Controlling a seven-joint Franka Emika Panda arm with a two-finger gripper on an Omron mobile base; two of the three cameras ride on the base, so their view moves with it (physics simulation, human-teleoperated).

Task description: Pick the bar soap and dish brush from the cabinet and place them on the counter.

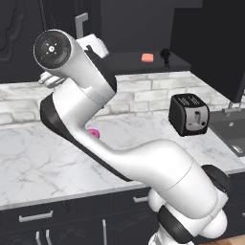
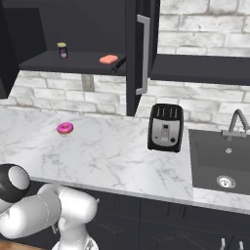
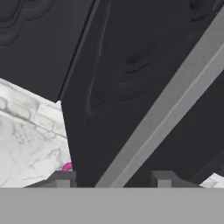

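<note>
The salmon-orange bar soap (image 1: 147,57) (image 2: 109,59) lies on the dark shelf of the open cabinet (image 2: 49,62). Just right of it is the black dish brush (image 1: 166,55) (image 2: 118,65), partly hidden behind the open door (image 2: 132,73) in the right base view. In the hand view my gripper (image 3: 113,181) is open, close up against a carved black door. That door's silver bar handle (image 3: 175,100) runs diagonally down between my fingertips (image 3: 63,178). The white marble counter (image 1: 38,162) (image 2: 112,151) stretches below.
A pink donut (image 1: 93,133) (image 2: 65,128) and a black toaster (image 1: 189,114) (image 2: 165,127) sit on the counter. The sink (image 2: 215,156) and its faucet (image 2: 237,122) are at the right. A yellow-and-blue box (image 2: 62,50) stands on the shelf.
</note>
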